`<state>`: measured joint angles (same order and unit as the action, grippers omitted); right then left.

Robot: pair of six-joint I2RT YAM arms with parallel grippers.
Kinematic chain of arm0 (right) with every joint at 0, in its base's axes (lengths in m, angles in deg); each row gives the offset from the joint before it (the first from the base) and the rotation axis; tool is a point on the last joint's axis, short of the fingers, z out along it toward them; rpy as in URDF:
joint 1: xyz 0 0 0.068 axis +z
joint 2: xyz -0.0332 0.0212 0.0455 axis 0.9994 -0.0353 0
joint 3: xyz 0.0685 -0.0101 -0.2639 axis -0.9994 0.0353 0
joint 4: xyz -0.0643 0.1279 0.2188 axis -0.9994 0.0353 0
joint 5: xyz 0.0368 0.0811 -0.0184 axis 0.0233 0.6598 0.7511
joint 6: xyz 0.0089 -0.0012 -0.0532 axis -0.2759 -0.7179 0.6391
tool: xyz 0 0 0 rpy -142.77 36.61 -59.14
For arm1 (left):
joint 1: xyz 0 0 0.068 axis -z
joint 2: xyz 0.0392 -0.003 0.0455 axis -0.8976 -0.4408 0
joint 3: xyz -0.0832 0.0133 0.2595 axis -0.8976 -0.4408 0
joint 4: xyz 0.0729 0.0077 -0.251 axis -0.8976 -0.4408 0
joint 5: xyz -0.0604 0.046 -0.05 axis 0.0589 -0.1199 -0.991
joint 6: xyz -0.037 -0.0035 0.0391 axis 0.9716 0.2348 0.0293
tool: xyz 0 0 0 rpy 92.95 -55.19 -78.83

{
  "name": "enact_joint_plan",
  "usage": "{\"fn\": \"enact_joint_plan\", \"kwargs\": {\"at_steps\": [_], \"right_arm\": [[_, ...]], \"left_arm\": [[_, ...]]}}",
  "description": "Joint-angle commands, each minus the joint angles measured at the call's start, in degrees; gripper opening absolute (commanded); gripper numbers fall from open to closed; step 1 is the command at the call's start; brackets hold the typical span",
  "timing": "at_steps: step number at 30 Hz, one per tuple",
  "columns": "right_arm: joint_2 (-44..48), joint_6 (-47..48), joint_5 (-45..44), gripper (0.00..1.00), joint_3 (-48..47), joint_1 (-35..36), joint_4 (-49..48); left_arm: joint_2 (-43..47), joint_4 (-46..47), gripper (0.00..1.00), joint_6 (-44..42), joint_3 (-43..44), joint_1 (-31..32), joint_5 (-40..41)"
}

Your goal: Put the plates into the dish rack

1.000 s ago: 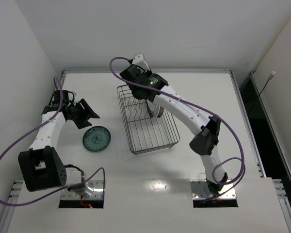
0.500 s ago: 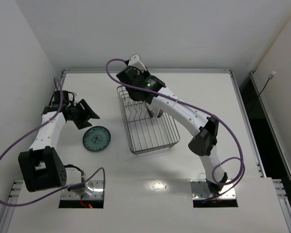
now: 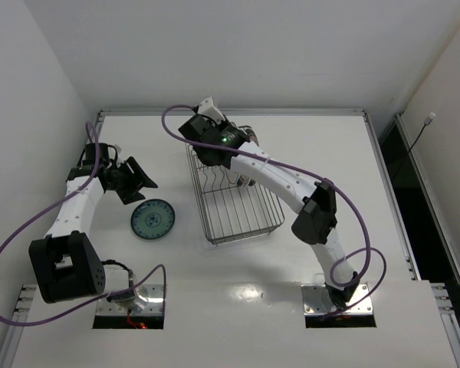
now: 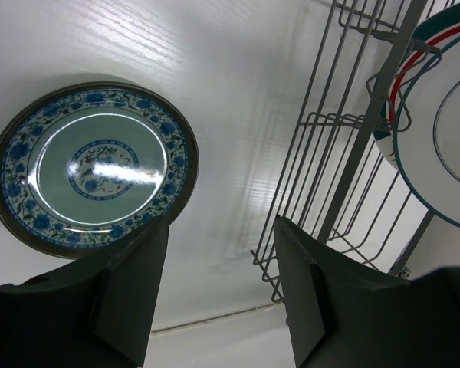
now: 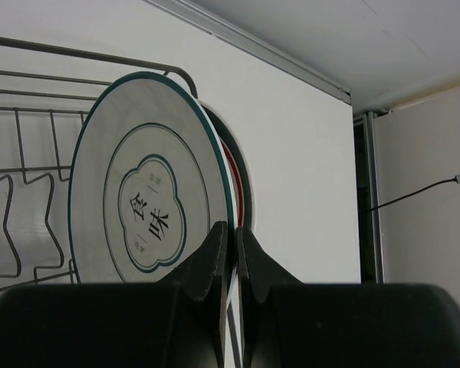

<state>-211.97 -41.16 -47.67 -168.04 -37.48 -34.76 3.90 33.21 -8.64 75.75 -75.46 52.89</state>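
The dark wire dish rack stands mid-table. In the right wrist view a white plate with a teal rim stands upright in the rack, with a red-lined plate close behind it. My right gripper is shut on the front plate's rim; in the top view it is at the rack's far end. The small teal patterned plate lies flat left of the rack. My left gripper is open and empty above and behind it. The larger grey-white plate does not show clearly.
The left wrist view shows the patterned plate, the rack's wires and the two racked plates. White walls close in the table at the left and back. A black gap runs along the right edge.
My right wrist has shifted left and down a little. The left arm and the patterned plate have not moved.
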Motion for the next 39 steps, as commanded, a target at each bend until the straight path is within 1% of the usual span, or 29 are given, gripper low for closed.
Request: {"fn": "enact_joint_plan", "kwargs": {"at_steps": [1,5,11,17,23,27,32,37,39], "right_arm": [[1.11,0.44,-5.06,0.0,-0.45,0.48,-1.18],[3.83,1.75,-5.77,0.0,-1.6,0.48,-2.4],[5.25,2.9,-6.99,0.0,-1.6,0.48,-3.82],[6.47,3.43,-8.05,0.0,0.51,1.0,-4.34],[5.78,4.66,-7.53,0.0,0.51,1.0,-6.28],[4.72,5.19,-7.0,0.0,2.96,1.0,-6.8],[2.61,4.57,-3.57,0.0,3.5,1.0,-6.19],[-0.02,4.04,2.13,0.0,4.55,0.48,-6.19],[-0.56,2.64,3.98,0.0,4.55,0.48,-4.79]], "left_arm": [[1.68,0.21,0.54,-0.67,-0.08,-0.34,-0.54],[1.68,0.21,0.54,-0.67,0.45,-0.34,-0.54],[1.68,-0.32,0.54,-0.67,1.5,-0.34,-0.54],[1.68,-0.32,0.54,-0.67,0.97,-0.34,-0.54],[1.15,0.21,0.54,-0.67,0.97,-0.34,-0.54],[1.15,0.21,0.54,-0.67,0.97,-0.34,-0.54],[1.15,0.21,0.54,-0.67,0.97,-0.34,-0.54],[1.15,-0.31,0.54,-0.67,0.97,-0.34,-0.01],[1.68,-0.32,0.54,-0.67,0.45,-0.34,0.52]]}}
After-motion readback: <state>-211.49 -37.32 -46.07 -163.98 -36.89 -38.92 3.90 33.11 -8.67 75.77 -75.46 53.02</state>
